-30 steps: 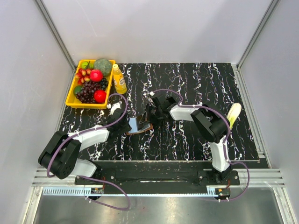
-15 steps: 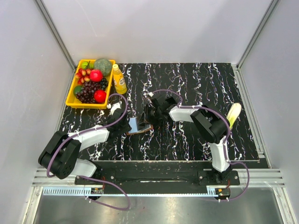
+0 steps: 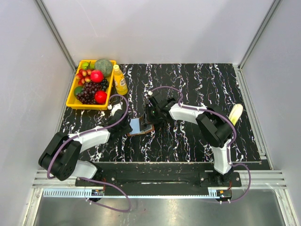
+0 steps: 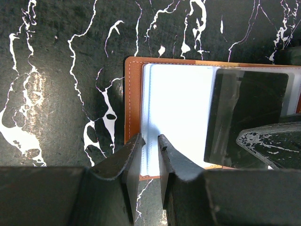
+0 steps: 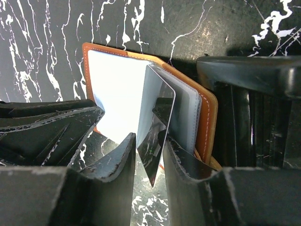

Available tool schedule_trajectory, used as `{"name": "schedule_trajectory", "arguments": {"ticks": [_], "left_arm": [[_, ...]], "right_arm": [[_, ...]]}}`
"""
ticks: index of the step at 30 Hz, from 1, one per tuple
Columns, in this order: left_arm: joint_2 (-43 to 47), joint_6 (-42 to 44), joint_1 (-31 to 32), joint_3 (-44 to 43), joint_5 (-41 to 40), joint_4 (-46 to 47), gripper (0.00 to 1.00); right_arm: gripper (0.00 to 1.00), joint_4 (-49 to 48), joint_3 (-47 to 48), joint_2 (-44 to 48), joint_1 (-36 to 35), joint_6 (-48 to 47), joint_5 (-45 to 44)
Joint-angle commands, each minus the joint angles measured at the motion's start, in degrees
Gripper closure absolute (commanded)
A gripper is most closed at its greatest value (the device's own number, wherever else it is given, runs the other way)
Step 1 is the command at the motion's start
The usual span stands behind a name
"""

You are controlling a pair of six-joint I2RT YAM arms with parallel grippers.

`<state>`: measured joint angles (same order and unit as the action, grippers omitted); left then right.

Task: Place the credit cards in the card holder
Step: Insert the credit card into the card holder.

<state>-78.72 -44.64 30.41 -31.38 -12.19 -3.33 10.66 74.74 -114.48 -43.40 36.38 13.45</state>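
Note:
The brown card holder [image 3: 139, 126] lies open on the black marble table, its clear sleeves [image 4: 178, 108] facing up. My left gripper [image 4: 150, 139] is shut on the left edge of the card holder [image 4: 133, 94], with a pale sleeve pinched between its fingers. A dark credit card [image 5: 157, 132] stands on edge, partly inside a sleeve of the card holder [image 5: 207, 122]. My right gripper [image 5: 148, 141] is open around that card, which leans on the right finger with a gap to the left one. From the left wrist the same card [image 4: 244, 117] looks dark and glossy.
A yellow tray [image 3: 71, 99] of fruit stands at the back left, with a yellow bottle [image 3: 120, 80] beside it. A pale yellow banana-like object [image 3: 235, 114] lies at the right. A black ribbed part [image 5: 254, 94] stands close to the holder's right side.
The right gripper's jaws have opened off the card, which stays standing in the holder. The right wrist has shifted slightly toward the back left. The left arm has not moved.

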Motion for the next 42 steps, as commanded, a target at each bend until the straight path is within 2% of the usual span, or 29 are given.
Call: {"name": "schedule_trajectory", "arguments": {"ticks": [1, 2, 4, 9, 12, 16, 21, 25, 29, 37, 38, 42], "left_arm": [[-0.82, 0.87, -0.18, 0.79, -0.03, -4.49, 0.74], [-0.74, 0.87, -0.18, 0.88, -0.03, -4.40, 0.74], [-0.65, 0.87, -0.18, 0.96, -0.03, -4.40, 0.74], [-0.74, 0.96, -0.18, 0.97, 0.23, -4.31, 0.74], [-0.56, 1.05, -0.18, 0.97, -0.12, -4.66, 0.74], [-0.56, 1.05, -0.18, 0.97, -0.21, -4.49, 0.74], [-1.00, 1.14, -0.18, 0.97, 0.50, -4.40, 0.75], [-0.03, 0.79, -0.18, 1.32, -0.73, -5.19, 0.74], [0.67, 0.00, -0.18, 2.19, -1.26, -5.54, 0.74], [-0.03, -1.32, -0.27, 2.28, -1.88, -6.60, 0.74], [-0.21, -1.59, -0.27, 2.28, -1.70, -6.60, 0.75], [-0.56, -2.20, -0.27, 2.63, -1.27, -6.16, 0.75]], "right_arm": [[0.66, 6.31, 0.58, 0.31, 0.59, -2.90, -5.28], [0.68, 6.31, 0.41, 0.57, 0.42, -2.55, -5.45], [0.80, 6.13, 0.14, 1.01, 0.59, -2.54, -5.72], [0.88, 5.69, 0.50, 0.48, 0.42, -2.02, -1.16], [0.95, 6.22, 0.15, 1.18, 0.51, -1.67, -2.37], [0.99, 5.08, -0.30, -0.47, 0.59, -0.78, -1.33], [1.00, -3.69, -2.84, -2.33, 0.59, 2.02, 4.56], [1.00, -5.82, -3.37, -2.68, 0.42, 2.99, 5.96], [1.00, -13.19, -6.27, -2.15, 0.51, 5.71, 8.25], [1.00, -11.09, -4.34, -4.88, -0.02, 5.28, 7.20], [1.00, -7.96, -3.90, -5.14, -0.02, 5.54, 6.77], [0.99, -7.41, -4.78, -4.17, -0.72, 8.36, 2.29]]}}
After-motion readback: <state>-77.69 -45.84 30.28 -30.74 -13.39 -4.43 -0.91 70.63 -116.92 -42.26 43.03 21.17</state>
